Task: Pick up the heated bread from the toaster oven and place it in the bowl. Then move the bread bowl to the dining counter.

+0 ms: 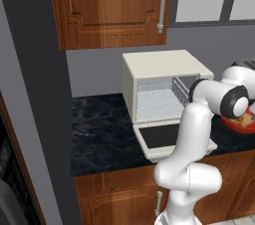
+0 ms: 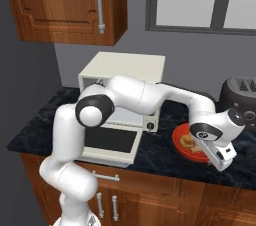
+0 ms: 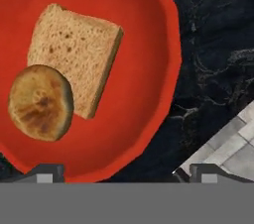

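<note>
The heated bread (image 3: 40, 103), a small round golden-brown bun, lies inside the red bowl (image 3: 144, 84), resting partly on a square bread slice (image 3: 74, 57). My gripper (image 3: 126, 176) hovers just above the bowl's near rim, open, with nothing between its fingers. From the right base view the bowl (image 2: 180, 149) sits on the black counter to the right of the toaster oven (image 2: 125, 77), with the bun (image 2: 187, 141) in it and my gripper (image 2: 223, 160) over its right side. The oven (image 1: 164, 82) stands with its door dropped open and its white interior empty. The dining counter is out of view.
A dark rounded toaster (image 2: 241, 95) stands behind the bowl on the right. The counter's front edge (image 3: 198, 153) runs close by the bowl, with grey floor tiles beyond it. A wooden wall cabinet (image 1: 112, 5) hangs above the oven, and a dark tall unit (image 1: 35, 94) closes off the left.
</note>
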Controlling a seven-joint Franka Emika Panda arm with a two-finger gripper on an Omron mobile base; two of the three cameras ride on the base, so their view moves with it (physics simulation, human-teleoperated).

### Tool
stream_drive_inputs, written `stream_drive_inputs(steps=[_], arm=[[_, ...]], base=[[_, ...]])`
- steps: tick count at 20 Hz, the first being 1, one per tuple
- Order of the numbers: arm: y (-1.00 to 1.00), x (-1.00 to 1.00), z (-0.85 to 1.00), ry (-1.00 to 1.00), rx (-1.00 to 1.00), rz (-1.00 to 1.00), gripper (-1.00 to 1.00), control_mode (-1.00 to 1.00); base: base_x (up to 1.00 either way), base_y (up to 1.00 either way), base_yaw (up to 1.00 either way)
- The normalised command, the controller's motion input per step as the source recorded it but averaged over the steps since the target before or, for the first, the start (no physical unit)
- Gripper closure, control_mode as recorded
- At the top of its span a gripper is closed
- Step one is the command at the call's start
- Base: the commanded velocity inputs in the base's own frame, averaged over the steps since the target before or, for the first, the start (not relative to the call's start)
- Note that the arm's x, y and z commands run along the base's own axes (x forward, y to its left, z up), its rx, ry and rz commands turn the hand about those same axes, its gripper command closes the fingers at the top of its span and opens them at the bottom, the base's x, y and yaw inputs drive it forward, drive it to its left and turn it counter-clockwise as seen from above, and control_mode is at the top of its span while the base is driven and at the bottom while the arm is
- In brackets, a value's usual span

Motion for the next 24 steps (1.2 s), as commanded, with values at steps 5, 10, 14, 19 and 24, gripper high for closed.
stream_drive_inputs(steps=[5, 10, 14, 19, 24], arm=[[0.0, 0.19, -0.27, 0.01, 0.04, -0.3, -1.0, -1.0], [0.0, 0.17, -0.6, 0.02, 0.0, -0.3, -1.0, -1.0], [0.01, 0.33, -0.22, 0.0, 0.0, -0.27, -1.0, -1.0], [0.03, 0.32, -0.17, 0.0, 0.0, -0.23, -1.0, -1.0], [0.01, 0.06, -0.27, 0.02, 0.0, -0.08, 1.0, -1.0]], base=[[0.0, 0.0, 0.0], [0.0, 0.0, 0.0], [0.0, 0.0, 0.0], [0.0, 0.0, 0.0], [0.0, 0.0, 0.0]])
